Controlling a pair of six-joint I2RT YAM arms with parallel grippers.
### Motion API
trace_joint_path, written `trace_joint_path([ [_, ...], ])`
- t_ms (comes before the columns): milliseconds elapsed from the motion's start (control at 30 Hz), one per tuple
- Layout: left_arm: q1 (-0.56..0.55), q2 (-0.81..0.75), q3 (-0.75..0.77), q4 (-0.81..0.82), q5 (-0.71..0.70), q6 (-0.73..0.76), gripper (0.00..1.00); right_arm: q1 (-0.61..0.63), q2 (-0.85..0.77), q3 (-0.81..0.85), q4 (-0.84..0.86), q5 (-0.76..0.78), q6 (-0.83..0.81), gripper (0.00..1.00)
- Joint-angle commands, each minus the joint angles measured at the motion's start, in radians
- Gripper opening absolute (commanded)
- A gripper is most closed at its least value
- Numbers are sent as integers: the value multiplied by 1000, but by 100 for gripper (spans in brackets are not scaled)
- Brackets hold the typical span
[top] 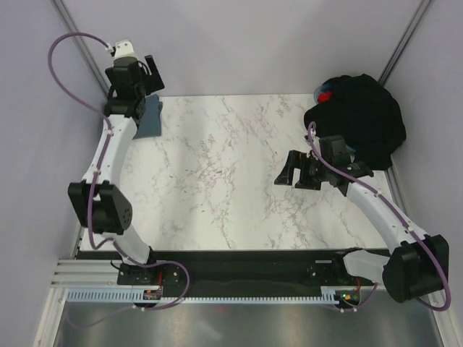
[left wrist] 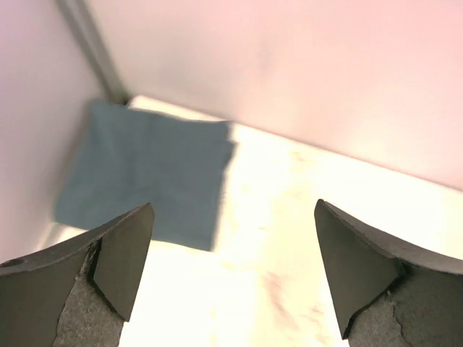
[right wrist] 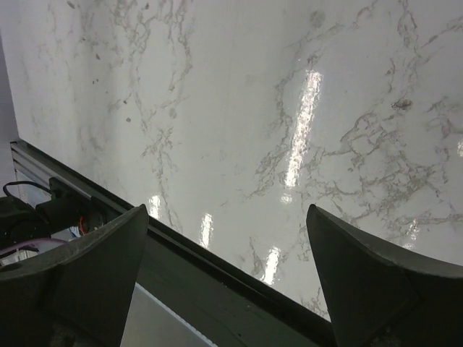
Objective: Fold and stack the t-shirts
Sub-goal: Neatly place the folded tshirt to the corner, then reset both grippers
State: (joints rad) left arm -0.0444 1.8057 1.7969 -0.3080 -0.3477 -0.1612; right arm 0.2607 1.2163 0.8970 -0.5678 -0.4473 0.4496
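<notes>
**Fig. Relation of the pincers to the shirts.** The unfolded heap of plain black cloth t-shirts lies at the far right corner of the white marble-patterned counter. It sits behind the right pincer, on the wrist side, close by. This pincer points away from the heap towards the middle of the counter, with its jaws wide and empty over bare marble. The heap is rounded and shows no clear long axis.

The folded slate blue-grey cloth t-shirt lies flat in the far left corner. It is ahead of and to the left of the left pincer, which hangs above it with jaws wide and empty.

The right arm is by far the nearer to the heap. To take the next black shirt, it would probably have to turn back towards the heap.
</notes>
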Motion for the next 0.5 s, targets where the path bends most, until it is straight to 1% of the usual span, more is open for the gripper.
trace_joint_path([
  [0,18,-152,-208,-42,213,-207,100,15,-90,71,-33,10,20,98],
  [33,18,-226,-262,-40,231,-219,100,18,-106,72,-37,9,23,98],
  [67,18,-262,-313,-42,231,-222,100,21,-121,72,-38,7,29,98],
  [100,18,-296,-415,-45,231,-231,100,34,-151,69,-35,12,37,98],
  [133,18,-383,-469,-51,258,-230,99,38,-167,66,-35,18,52,98],
  [167,18,-423,-520,-54,277,-227,97,43,-182,62,-32,22,64,98],
  [200,18,-474,-621,-59,295,-222,95,52,-211,50,-24,35,75,98],
  [233,17,-567,-669,-72,340,-218,94,57,-225,42,-20,41,102,98],
  [267,18,-622,-758,-80,366,-213,93,61,-239,31,-14,51,118,98],
  [333,17,-722,-835,-95,401,-207,93,81,-264,8,2,85,161,98],
  [367,17,-829,-902,-109,407,-207,94,92,-267,2,8,94,170,98],
  [433,17,-929,-958,-120,469,-183,96,130,-261,-1,17,127,187,98],
  [467,17,-1004,-997,-123,490,-169,98,147,-252,2,19,140,204,98],
])
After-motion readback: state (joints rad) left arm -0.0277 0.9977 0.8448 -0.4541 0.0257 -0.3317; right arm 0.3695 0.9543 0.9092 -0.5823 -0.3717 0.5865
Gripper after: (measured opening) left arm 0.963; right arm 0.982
